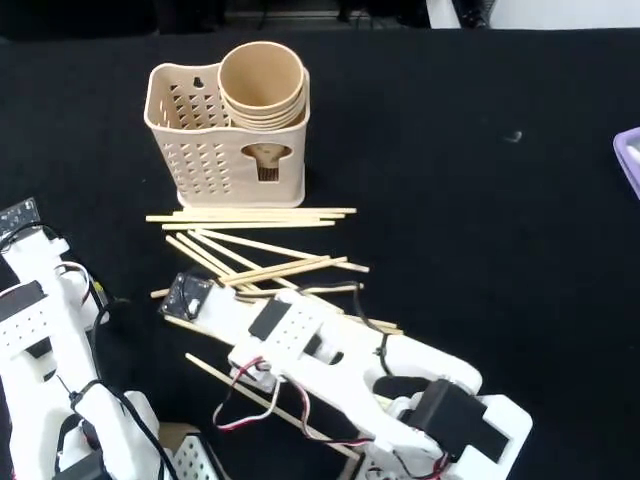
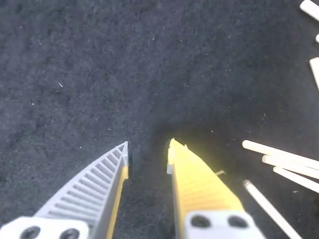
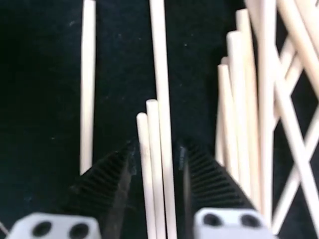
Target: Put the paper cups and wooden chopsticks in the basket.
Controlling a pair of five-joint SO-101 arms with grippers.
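Right wrist view first: the right gripper [image 3: 155, 149] has its black ribbed fingers spread astride three pale wooden chopsticks [image 3: 153, 129], not yet pinching. It is lined up along their length, likely for a clean grab. The left gripper [image 2: 148, 146], one grey finger and one yellow, gapes over the bare black cloth table [image 2: 99, 59], apparently parked out of the way. Farther on, loose sticks fan out just in front of the beige perforated plastic basket [image 1: 200, 165]. The stack of tan paper cups [image 1: 262, 80] already sits inside that basket. No legible writing anywhere.
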